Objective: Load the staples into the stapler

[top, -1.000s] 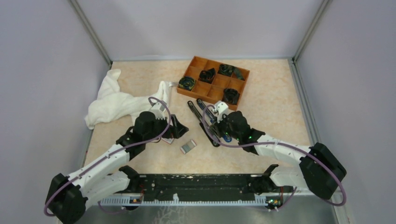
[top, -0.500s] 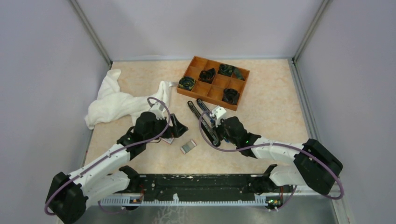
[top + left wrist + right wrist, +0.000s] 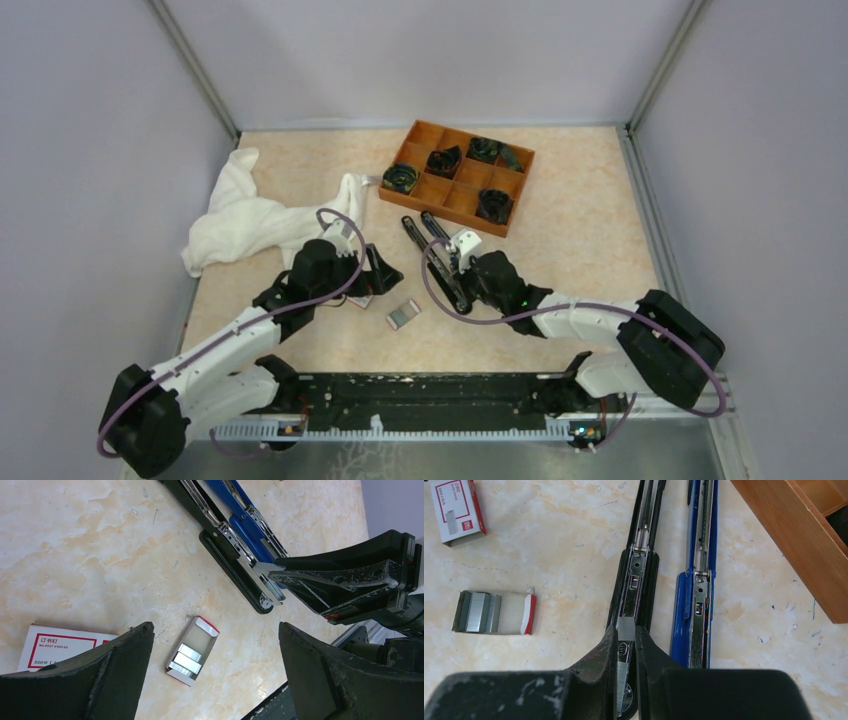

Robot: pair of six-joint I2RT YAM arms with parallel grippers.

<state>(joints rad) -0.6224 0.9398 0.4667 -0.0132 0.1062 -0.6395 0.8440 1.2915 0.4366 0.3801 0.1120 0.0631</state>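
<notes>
The black stapler point(image 3: 640, 565) lies flat and opened out, its metal channel facing up, beside a blue stapler point(image 3: 698, 580). My right gripper point(image 3: 626, 632) is shut on a small grey block of staples point(image 3: 626, 627) and holds it right over the black stapler's channel, near its front end. In the top view the right gripper point(image 3: 456, 264) is over the black stapler point(image 3: 440, 275). My left gripper point(image 3: 215, 627) is open and empty above the open inner tray point(image 3: 192, 652), which holds more staples. The white, red-labelled carton sleeve point(image 3: 55, 645) lies to its left.
An orange compartment tray point(image 3: 457, 176) with dark coiled items stands behind the staplers. A white cloth point(image 3: 245, 215) lies at the back left. The inner tray point(image 3: 402, 314) lies between the two arms, and a black rail point(image 3: 420, 395) runs along the near edge.
My right arm has moved down, bringing its gripper with the staples closer to the black stapler. The left arm has not moved.
</notes>
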